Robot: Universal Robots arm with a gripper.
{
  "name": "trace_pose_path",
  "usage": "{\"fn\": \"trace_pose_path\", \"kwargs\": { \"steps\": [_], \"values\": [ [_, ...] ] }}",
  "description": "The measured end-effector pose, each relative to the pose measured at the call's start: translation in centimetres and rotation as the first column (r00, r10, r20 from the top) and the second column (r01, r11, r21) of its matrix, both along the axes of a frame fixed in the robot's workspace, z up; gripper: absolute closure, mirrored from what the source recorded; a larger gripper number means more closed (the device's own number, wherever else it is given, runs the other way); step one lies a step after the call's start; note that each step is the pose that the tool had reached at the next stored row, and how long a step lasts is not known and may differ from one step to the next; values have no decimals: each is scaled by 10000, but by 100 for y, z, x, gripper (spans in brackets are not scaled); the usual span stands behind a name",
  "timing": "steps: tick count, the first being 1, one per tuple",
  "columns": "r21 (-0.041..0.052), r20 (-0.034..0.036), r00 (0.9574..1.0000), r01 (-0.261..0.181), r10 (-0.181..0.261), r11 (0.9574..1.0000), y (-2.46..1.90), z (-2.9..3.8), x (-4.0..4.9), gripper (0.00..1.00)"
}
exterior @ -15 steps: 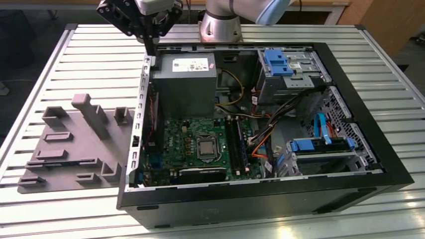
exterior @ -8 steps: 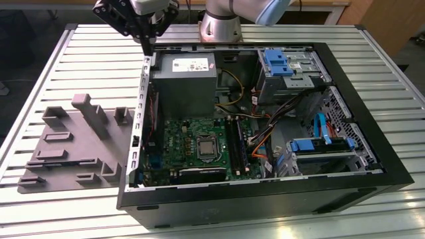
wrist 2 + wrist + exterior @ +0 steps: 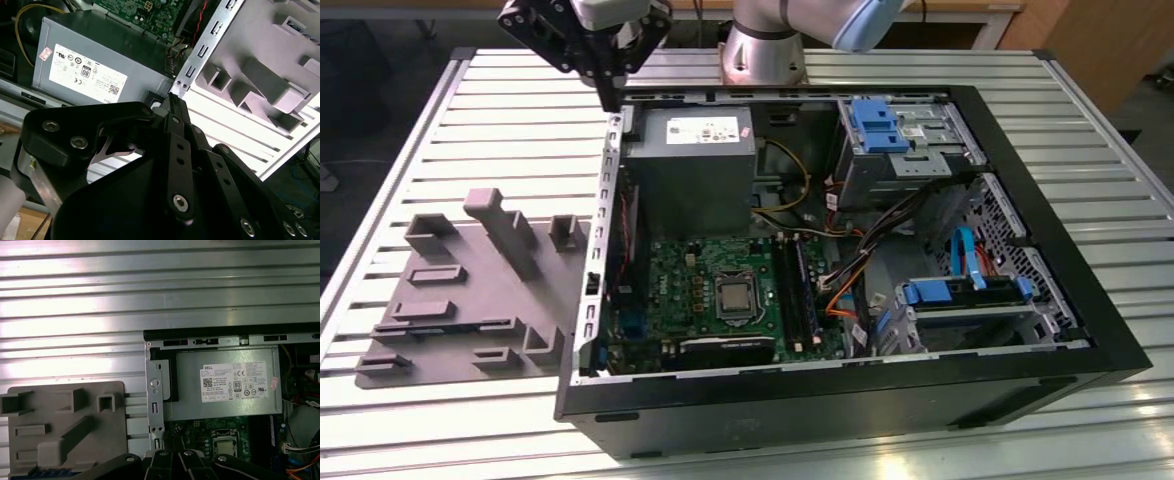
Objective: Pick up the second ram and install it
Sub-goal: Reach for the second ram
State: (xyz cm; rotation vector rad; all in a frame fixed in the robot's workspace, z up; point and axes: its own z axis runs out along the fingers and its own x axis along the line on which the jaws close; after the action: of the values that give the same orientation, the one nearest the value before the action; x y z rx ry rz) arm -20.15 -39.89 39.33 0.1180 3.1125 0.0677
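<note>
Tool (image 3: 611, 100) hangs high, at 11 o'clock of the open black computer case (image 3: 854, 410) in the exterior view, over its rear corner. Clenched: in the second wrist view my fingertips (image 3: 175, 117) meet in a point with no gap visible, and I make out no stick between them. Judged empty, though I cannot be certain.

Under the tip is the case's perforated silver side rail (image 3: 202, 52). The grey box-shaped power supply (image 3: 694, 160) sits just inside it. The slatted metal tabletop (image 3: 494, 110) lies outside it.

The grey plastic holder tray (image 3: 480, 300) rests on the tabletop at 9 o'clock of the case, just beside its wall.

The second ram (image 3: 50, 472), as I read it, is the narrow dark blue strip at the tray's edge in the first wrist view, partly cut off by my own tool body. It seems to lie flat in the tray. Too little of it shows to be sure.

The green motherboard (image 3: 707, 270) lies on the case floor at 6 o'clock of the power supply. Its long black slots (image 3: 794, 290) run at 3 o'clock of the square silver processor socket (image 3: 736, 297). I cannot tell whether any slot already carries a stick.

Progress, my judgement: the pick-up has not been made and nothing is seated by this tool. The tool is well apart from both the tray's far end and the slots. Both halves of the task, the grasp and the install, look to be left.
</note>
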Motion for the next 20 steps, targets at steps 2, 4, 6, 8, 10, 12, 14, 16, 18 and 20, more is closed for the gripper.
{"fn": "trace_pose_path", "kwargs": {
  "steps": [2, 4, 6, 8, 10, 12, 14, 16, 18, 20],
  "values": [
    [-1, -1, 10000, -1, 1, 10000, 0, 0, -15, 89],
    [-1, 0, 10000, 0, 0, 10000, 0, 0, -28, 89],
    [0, 0, 10000, 0, 0, 10000, 0, 0, -44, 89],
    [0, 1, 10000, 0, 0, 10000, 0, 0, -60, 89],
    [-1, 0, 10000, 0, 0, 10000, 0, 0, -77, 89],
    [-1, 0, 10000, 0, 0, 10000, 0, 0, -92, 89],
    [0, 0, 10000, 0, 0, 10000, 0, 0, -110, 89],
    [0, 1, 10000, -1, 1, 10000, 0, 0, -128, 89],
    [0, 0, 10000, -1, 1, 10000, 0, 0, -141, 89],
    [0, 0, 10000, -1, 1, 10000, 0, 0, -155, 89]
  ]
}}
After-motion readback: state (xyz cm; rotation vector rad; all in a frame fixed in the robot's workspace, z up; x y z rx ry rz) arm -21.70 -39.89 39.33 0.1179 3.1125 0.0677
